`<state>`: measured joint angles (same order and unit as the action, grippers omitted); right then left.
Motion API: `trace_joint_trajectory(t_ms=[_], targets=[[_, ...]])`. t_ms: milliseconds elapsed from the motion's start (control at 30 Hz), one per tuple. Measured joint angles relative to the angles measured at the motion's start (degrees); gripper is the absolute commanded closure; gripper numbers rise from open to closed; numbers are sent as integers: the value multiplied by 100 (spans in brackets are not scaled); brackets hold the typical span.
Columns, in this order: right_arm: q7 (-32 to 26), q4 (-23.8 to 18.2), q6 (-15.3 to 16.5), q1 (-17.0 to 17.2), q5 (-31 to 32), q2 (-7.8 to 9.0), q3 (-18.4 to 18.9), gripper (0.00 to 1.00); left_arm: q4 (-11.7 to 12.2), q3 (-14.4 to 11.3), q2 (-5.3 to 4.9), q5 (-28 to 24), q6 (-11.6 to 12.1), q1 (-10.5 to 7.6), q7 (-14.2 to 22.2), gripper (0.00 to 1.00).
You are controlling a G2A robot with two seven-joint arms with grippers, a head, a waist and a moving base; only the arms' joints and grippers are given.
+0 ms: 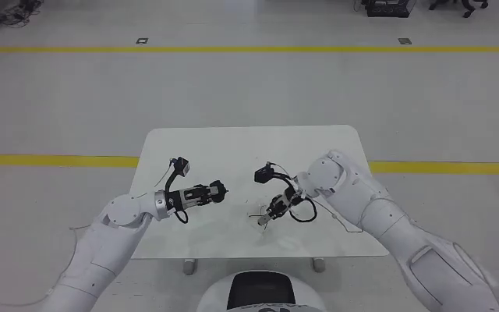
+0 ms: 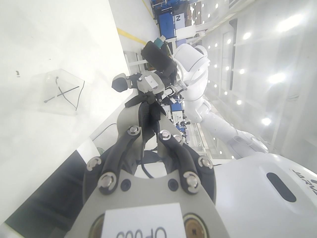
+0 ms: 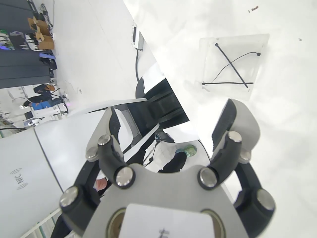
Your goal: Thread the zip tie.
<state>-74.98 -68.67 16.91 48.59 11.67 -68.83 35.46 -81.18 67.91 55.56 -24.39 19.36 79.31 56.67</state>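
Three black zip ties lie crossed in a shallow clear tray on the white table. The same ties and tray appear in the left wrist view. My right gripper hangs open just short of the tray, nothing between its fingers; from above it sits at the tray's edge near the table's front. My left gripper is shut on a black object that sticks out past its fingertips. It hovers to the left of the tray, pointing toward the right arm.
A small dark speck lies on the table beyond the tray, also seen from the left wrist. The table's front edge runs close behind both grippers. Bare tabletop stretches toward the far side.
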Motion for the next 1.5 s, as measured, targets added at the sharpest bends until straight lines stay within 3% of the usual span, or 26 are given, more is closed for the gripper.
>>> trace_joint_trajectory(t_ms=[333, 433, 667, 800, 1000, 1267, 1500], targets=[[-37, 214, -902, -457, 644, -371, -713, 0, 0, 0, 0, 0, 0, 0, 0, 100], [-51, 317, -931, -529, 751, -476, -891, 0, 0, 0, 0, 0, 0, 0, 0, 100], [-50, 331, -917, -540, 771, -485, -911, 0, 0, 0, 0, 0, 0, 0, 0, 100], [65, 194, -486, -542, 1193, -510, -1088, 0, 0, 0, 0, 0, 0, 0, 0, 100], [229, 497, 95, -733, 1535, -651, -1282, 0, 0, 0, 0, 0, 0, 0, 0, 100], [487, 1007, 246, -885, 1762, -925, -1537, 0, 0, 0, 0, 0, 0, 0, 0, 100], [504, 1033, 224, -886, 1764, -935, -1541, 0, -26, 11, -3, 29, -45, 2, -89, 100]])
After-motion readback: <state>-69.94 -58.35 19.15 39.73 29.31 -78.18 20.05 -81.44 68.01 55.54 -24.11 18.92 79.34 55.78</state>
